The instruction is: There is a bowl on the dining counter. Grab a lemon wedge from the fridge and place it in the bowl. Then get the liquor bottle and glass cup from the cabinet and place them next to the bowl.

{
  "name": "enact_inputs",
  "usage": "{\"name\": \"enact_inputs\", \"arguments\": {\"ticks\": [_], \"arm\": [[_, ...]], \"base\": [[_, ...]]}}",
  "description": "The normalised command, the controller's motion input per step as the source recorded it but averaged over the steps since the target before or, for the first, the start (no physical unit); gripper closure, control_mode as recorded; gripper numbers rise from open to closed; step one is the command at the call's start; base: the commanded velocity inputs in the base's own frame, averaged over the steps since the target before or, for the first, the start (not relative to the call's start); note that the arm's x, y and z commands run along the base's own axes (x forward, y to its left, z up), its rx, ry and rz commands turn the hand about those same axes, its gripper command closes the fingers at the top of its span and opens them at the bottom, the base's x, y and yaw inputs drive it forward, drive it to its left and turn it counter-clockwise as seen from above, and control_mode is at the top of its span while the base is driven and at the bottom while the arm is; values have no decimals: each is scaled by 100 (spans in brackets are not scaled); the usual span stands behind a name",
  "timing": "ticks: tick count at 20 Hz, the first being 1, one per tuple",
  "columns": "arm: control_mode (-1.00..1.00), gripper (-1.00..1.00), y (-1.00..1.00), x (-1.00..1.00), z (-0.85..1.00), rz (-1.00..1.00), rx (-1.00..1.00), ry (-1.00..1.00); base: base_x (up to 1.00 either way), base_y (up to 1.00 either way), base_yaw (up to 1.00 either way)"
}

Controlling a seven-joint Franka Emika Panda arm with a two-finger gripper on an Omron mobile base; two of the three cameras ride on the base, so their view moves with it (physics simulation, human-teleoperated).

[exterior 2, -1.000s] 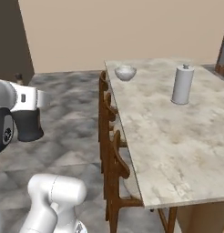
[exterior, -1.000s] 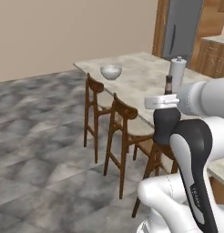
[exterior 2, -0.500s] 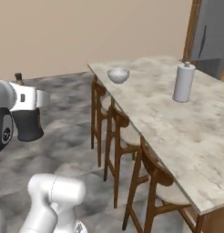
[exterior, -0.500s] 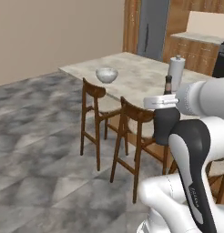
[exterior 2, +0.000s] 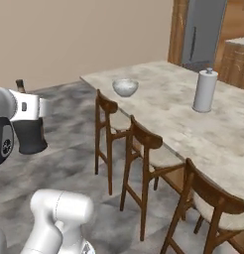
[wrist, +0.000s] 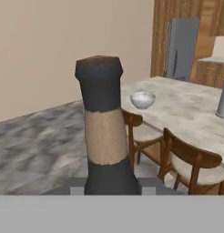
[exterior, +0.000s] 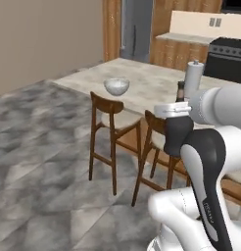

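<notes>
From behind my left shoulder, the bowl [exterior: 116, 86] sits near the edge of the dining counter [exterior: 152, 86], above the first chair [exterior: 111, 120], and well apart from me. The liquor bottle [exterior: 180, 91] shows its dark neck above my hand and its wide body below; my own arm hides the grip here. I judge the risk is clipping a chair back or the tall white canister [exterior: 193, 78] when I reach in to set the bottle down.

From the right side, the bottle's cap [exterior 2: 19, 85] pokes up above my hand, with the bowl [exterior 2: 125, 87] far across the floor.

Along my gripper [wrist: 110, 184], the bottle rises upright from between my fingers, which are closed on its upper part. The bowl [wrist: 142, 98] appears just beside the neck but far beyond it. A tilt or jolt while driving could let the bottle slip.
</notes>
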Motion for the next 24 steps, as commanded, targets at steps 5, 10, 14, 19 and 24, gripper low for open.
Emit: {"name": "enact_inputs", "arguments": {"ticks": [5, 10, 14, 19, 24], "arm": [[100, 100, 0, 0, 0, 0, 0, 0], [100, 100, 0, 0, 0, 0, 0, 0], [100, 100, 0, 0, 0, 0, 0, 0], [100, 100, 0, 0, 0, 0, 0, 0], [100, 100, 0, 0, 0, 0, 0, 0]], "base": [[41, 89, -42], [43, 82, -45], [43, 80, -47], [36, 80, -48], [34, 78, -49]]}}
